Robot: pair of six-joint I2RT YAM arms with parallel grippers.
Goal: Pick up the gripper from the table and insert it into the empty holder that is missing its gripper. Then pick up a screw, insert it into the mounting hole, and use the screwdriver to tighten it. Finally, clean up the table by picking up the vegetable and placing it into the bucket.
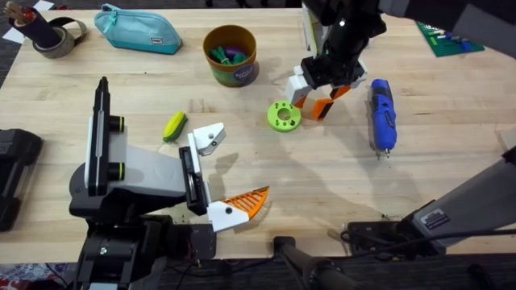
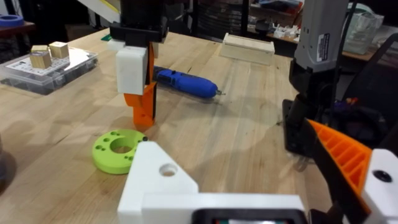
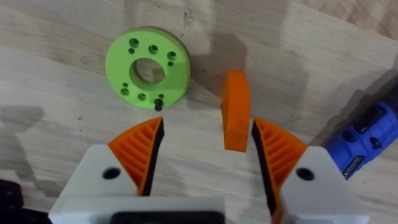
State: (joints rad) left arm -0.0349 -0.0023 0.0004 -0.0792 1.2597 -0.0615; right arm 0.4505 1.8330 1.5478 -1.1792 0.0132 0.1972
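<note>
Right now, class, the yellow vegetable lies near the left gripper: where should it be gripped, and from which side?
Grip the vegetable at its middle, across its narrow width, coming down from above. It lies flat on the table as a slanted oval, so turn the fingers to straddle its long sides. The open left gripper is nearest.

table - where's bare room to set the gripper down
Free: the wood between the screwdriver and the left gripper, and the strip between the pouch and the vegetable. Crowded: around the green disc, bucket and right gripper.
</note>
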